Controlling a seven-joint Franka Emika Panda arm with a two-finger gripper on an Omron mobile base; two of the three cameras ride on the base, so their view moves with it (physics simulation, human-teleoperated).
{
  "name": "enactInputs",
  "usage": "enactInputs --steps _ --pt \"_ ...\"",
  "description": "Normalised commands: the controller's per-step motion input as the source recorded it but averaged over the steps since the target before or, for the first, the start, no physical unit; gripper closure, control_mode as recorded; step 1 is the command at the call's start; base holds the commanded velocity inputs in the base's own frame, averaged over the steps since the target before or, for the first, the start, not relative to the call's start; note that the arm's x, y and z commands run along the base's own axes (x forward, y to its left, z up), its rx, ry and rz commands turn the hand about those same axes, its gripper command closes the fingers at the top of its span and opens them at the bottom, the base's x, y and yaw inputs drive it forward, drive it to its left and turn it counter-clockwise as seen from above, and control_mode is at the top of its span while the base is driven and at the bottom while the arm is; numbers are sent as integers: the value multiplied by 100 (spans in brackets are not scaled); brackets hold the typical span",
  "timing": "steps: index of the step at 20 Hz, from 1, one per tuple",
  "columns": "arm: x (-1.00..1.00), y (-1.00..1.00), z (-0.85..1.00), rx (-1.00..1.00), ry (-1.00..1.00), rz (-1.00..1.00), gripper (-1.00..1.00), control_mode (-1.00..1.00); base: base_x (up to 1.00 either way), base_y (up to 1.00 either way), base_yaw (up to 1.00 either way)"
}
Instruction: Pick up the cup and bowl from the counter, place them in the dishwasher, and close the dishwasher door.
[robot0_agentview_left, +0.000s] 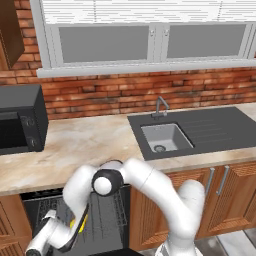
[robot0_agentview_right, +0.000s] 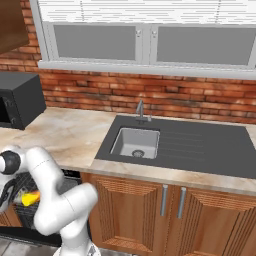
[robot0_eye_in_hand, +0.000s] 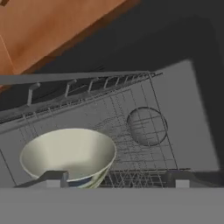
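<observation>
A: Two items appear loaded: the bowl (robot0_eye_in_hand: 68, 155) sits tipped in the wire rack (robot0_eye_in_hand: 131, 131) near its front-left corner; a yellow cup (robot0_agentview_right: 30, 199) shows beside the arm.

B: Bowl pale, glossy, empty. The gripper (robot0_eye_in_hand: 116, 178) hangs over it, jaws spread wide, holding nothing. The dishwasher (robot0_agentview_left: 107, 215) remains open; closing is left.

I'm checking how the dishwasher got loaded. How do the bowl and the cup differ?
Colour: the bowl is pale and glossy, while the cup is yellow with an orange-red patch.
Shape: the bowl is wide and shallow; the cup looks narrower.
Visibility: the bowl's whole open mouth shows, while the cup is partly hidden behind the arm, so its pose is unclear.
Both are in the same wire rack.
</observation>
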Motion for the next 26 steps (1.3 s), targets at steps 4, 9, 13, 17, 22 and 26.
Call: enactInputs --steps 4,9,13,17,22,26 --pt "-82 0 42 -6 -30 0 -100 -100 0 0 0" --pt "-76 -12 36 -1 -28 0 -100 -100 0 0 0" --pt "-18 -69 25 0 -19 -4 -100 -100 0 0 0" --pt "-6 -69 41 6 -16 -7 -100 -100 0 0 0" --pt "0 -43 85 26 -12 -10 -100 -100 0 0 0" --pt "0 0 85 44 -9 -9 -100 -100 0 0 0"
